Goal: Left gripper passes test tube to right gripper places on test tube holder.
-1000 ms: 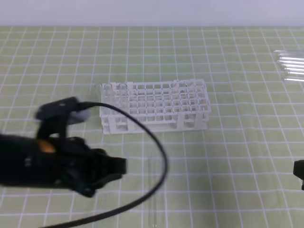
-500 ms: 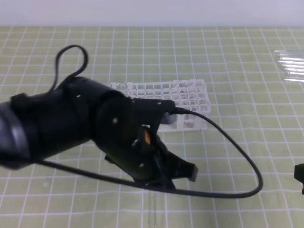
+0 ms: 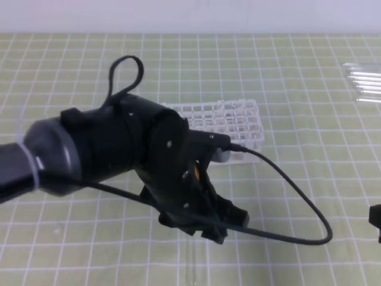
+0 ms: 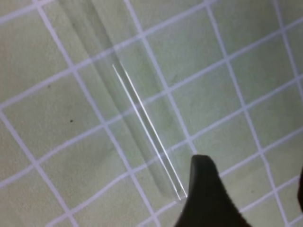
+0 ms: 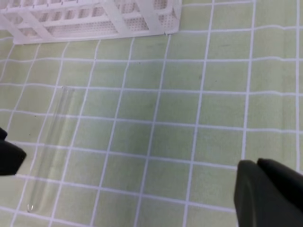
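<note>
The left gripper (image 3: 215,223) hangs low over the green gridded surface (image 3: 297,77), in front of the white test tube holder (image 3: 238,119), and its bulky black arm hides the holder's left part in the high view. The test tube (image 4: 137,118) lies flat on the surface, loose and ungripped; in the left wrist view one dark fingertip (image 4: 203,189) sits just beside the tube's end, the other finger shows only at the picture's right edge, so the gripper is spread apart with nothing between the fingers. In the right wrist view the right gripper (image 5: 137,175) also stands spread wide, its fingers at opposite lower corners, the tube lying near the left one. A bundle of clear tubes (image 3: 364,82) rests at the far right edge.
</note>
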You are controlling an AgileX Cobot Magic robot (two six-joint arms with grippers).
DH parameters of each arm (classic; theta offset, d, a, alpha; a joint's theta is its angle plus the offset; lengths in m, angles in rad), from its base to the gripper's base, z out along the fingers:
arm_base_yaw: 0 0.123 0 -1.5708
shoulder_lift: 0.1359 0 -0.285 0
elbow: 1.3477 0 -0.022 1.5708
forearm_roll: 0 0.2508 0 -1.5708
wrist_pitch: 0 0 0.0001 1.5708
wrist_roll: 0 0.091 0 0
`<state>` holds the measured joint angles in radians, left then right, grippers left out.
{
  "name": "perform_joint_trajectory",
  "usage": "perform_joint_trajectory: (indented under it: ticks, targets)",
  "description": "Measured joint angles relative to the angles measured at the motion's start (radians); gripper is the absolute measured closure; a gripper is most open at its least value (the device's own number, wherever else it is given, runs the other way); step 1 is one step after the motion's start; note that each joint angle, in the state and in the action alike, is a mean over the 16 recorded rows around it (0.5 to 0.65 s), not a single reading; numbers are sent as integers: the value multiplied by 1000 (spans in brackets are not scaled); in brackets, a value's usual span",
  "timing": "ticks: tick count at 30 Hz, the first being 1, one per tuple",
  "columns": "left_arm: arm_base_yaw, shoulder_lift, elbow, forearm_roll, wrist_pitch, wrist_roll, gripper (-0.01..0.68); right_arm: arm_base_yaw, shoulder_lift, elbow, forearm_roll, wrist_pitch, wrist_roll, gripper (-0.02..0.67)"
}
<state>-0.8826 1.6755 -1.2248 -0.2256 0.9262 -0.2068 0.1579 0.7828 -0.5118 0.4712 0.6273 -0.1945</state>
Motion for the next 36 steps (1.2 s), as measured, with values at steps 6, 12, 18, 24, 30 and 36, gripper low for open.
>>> perform_joint_trajectory:
  ticks: [6, 12, 18, 24, 30, 36]
  targets:
    - [-9, 35, -1, 4, 22, -37, 638, 0, 0, 0, 0, -3, 0, 651]
    - [-39, 67, -1, 47, 50, -109, 640, 0, 0, 0, 0, -6, 0, 651]
    - [-67, 91, 0, 101, 67, -178, 641, 0, 0, 0, 0, -8, 0, 651]
    - [-77, 122, -1, 140, 71, -225, 642, 0, 0, 0, 0, -8, 0, 651]
    - [-76, 157, -1, 137, 67, -234, 642, 0, 0, 0, 1, -9, 0, 651]
    - [-76, 197, -1, 132, 59, -234, 642, 0, 0, 0, 3, -9, 0, 651]
